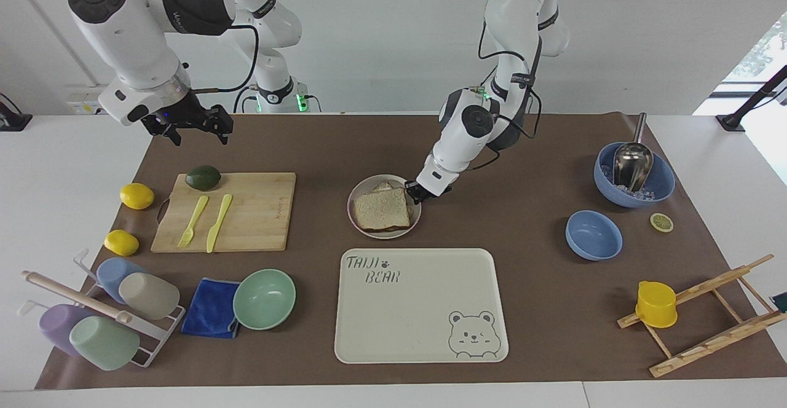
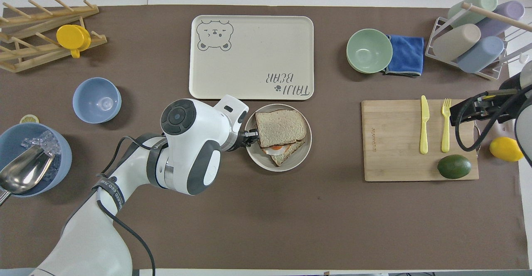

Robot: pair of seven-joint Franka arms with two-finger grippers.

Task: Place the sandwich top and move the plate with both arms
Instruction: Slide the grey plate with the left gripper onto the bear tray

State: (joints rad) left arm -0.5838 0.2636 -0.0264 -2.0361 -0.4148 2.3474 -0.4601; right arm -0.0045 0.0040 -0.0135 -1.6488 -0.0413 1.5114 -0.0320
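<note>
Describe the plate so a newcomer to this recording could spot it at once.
Start at the cream bear tray. The plate sits just nearer the robots, with the left gripper shut on its rim. It alone is beige and carries a sandwich; the other round dishes are bowls.

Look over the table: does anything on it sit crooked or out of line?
Yes. On the plate, the sandwich top is turned out of line with the egg toast beneath, whose corner and fried egg stick out on the side nearer the robots. The left hand is shut on the plate's rim.
</note>
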